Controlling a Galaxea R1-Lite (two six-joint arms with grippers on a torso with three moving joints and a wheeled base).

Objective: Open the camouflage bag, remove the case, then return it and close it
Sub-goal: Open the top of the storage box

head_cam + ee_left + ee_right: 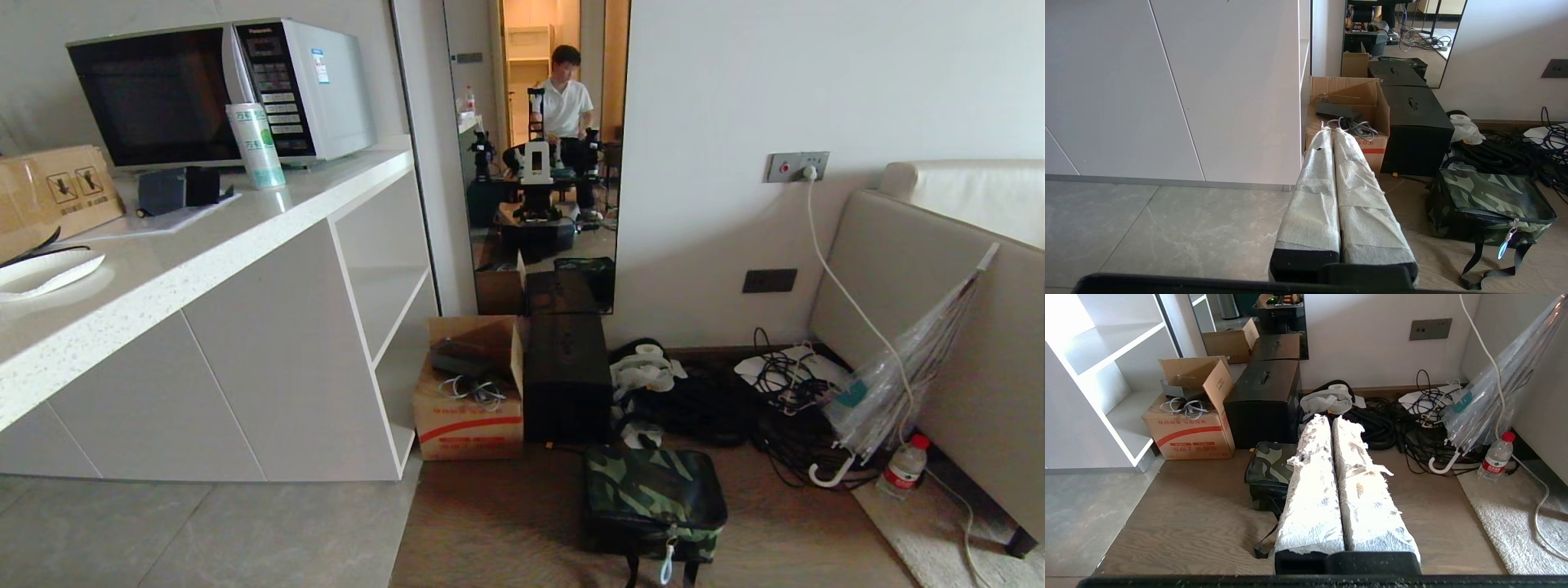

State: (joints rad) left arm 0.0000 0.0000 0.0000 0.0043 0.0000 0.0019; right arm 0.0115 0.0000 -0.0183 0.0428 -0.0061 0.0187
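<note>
Both arms' fingers (1336, 134) (1331, 420) pressed together, seemingly empty (camouflage bag (653, 498) zipped).

long fingers (1345, 192) wrapped in frayed white tape, black bases.

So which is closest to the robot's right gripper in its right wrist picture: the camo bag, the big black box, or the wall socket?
From the right gripper, which is shut:
1. The camouflage bag, on the floor right under and beside the fingers.
2. The black box, farther back, next to the cardboard box.
3. The wall socket, farthest, up on the wall behind the cables.
</note>
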